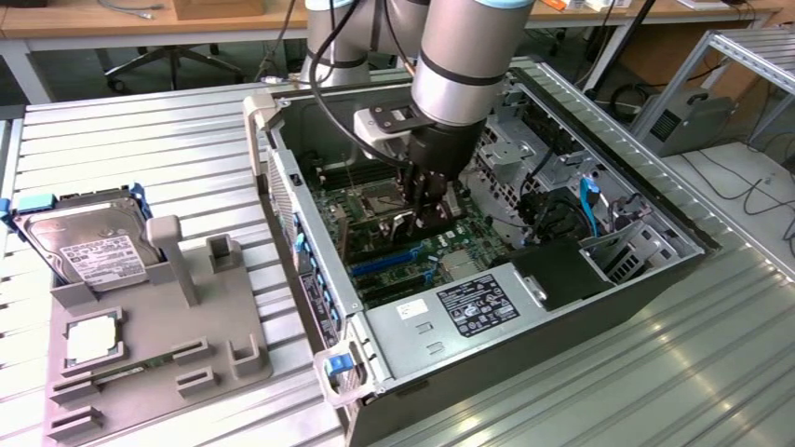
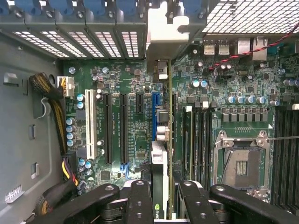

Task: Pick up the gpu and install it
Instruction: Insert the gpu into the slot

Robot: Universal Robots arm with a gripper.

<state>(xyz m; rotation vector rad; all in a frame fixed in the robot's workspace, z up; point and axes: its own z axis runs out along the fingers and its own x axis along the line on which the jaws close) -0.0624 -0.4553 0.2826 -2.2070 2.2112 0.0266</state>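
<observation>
— Where's the gpu (image 2: 159,186)?
— In the hand (image 2: 161,203), standing on edge. The fingers (image 2: 140,200) are clamped against both its faces. It's down inside the open case (image 1: 646,251), over the board (image 2: 126,116).
— In a slot?
— It runs just beside the blue slot (image 2: 153,116), bracket end toward the vents (image 2: 74,42). Seated or not, I can't tell.
— And outside?
— The hard drive (image 1: 87,247) stands in the grey holder (image 1: 211,345) on the worktop (image 1: 149,158), at the exterior view's left, well apart from the case.
</observation>
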